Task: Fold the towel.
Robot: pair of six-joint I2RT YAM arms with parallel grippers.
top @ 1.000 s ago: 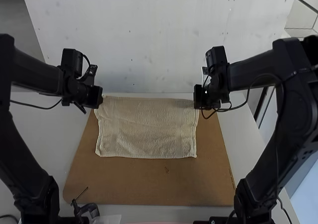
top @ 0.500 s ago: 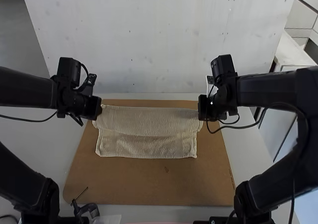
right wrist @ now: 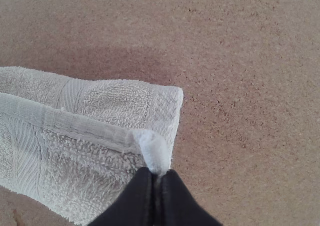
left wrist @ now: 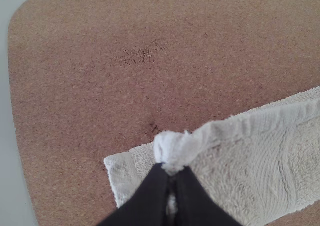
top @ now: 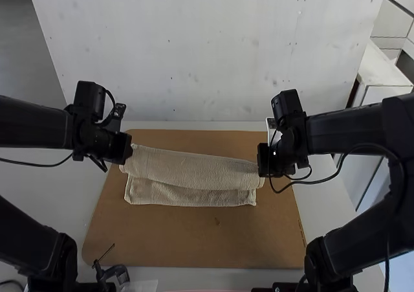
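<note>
The cream towel [top: 194, 171] lies on the brown board, its far part lifted and brought over the near part, whose strip shows along the front. At the towel's left end is my left gripper [top: 129, 151]; at its right end is my right gripper [top: 262, 170], a little nearer the front. In the left wrist view, my left gripper [left wrist: 171, 172] is shut on a corner of the towel [left wrist: 250, 171]. In the right wrist view, my right gripper [right wrist: 156, 177] pinches another corner of the towel [right wrist: 75, 161], fingers closed together.
The brown board [top: 194, 240] extends in front of the towel and past both its ends. A black clamp [top: 115, 274] sits at the board's front-left edge. A pale wall [top: 207, 52] rises behind the table.
Both grippers have come toward the front with the towel's far corners, the right one farther lately. The far edge has folded over the near part, and the lifted edge now slants.
</note>
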